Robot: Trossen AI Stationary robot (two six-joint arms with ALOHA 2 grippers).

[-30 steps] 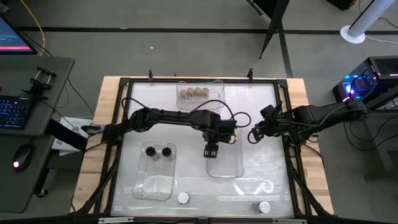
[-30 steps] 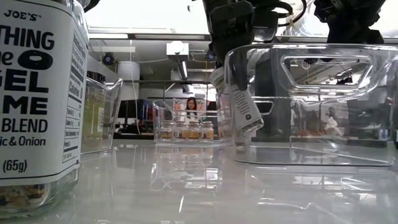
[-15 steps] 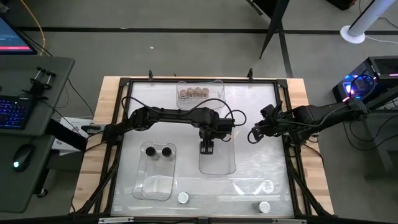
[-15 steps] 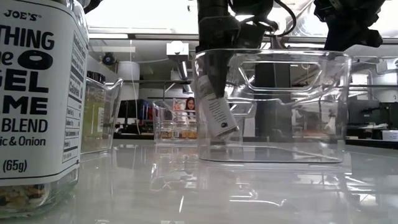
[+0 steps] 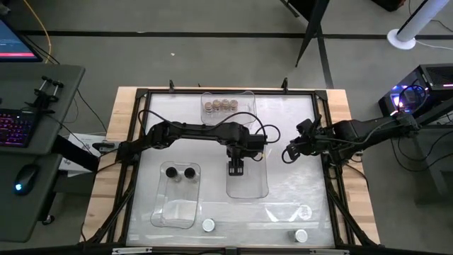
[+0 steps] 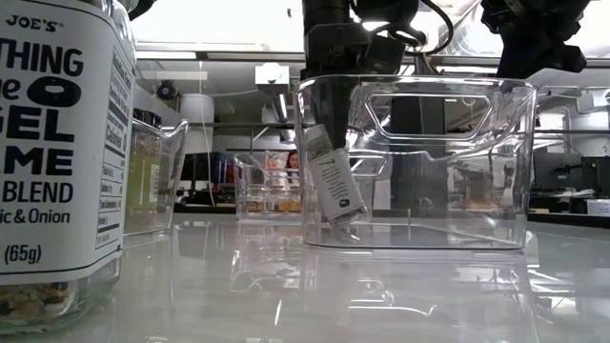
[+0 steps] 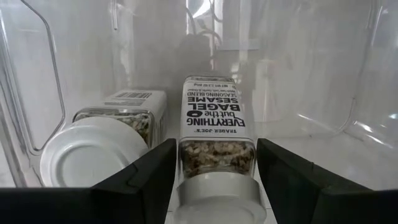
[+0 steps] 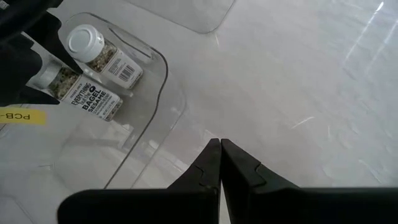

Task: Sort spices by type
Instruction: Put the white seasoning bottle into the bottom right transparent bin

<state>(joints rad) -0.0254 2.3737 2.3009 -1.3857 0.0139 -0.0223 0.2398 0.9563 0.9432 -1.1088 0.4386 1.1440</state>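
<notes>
Clear bin [image 5: 248, 180]: mid-worktop, holds one lying white-lid jar [image 7: 99, 146].
Left fingers [image 7: 214, 186]: part open around second sesame jar [image 7: 216, 134], tilted inside bin.
Right fingers [image 8: 219, 163]: closed, waiting near right edge.
Next: probably close on the jar.

Grey floor [image 5: 212, 18] with dark seams. Side table [image 5: 42, 142] left: keyboard [image 5: 18, 129], mouse [image 5: 27, 178]. Wooden desk [image 5: 106, 177]. White stand base [image 5: 402, 38] far right.
</notes>
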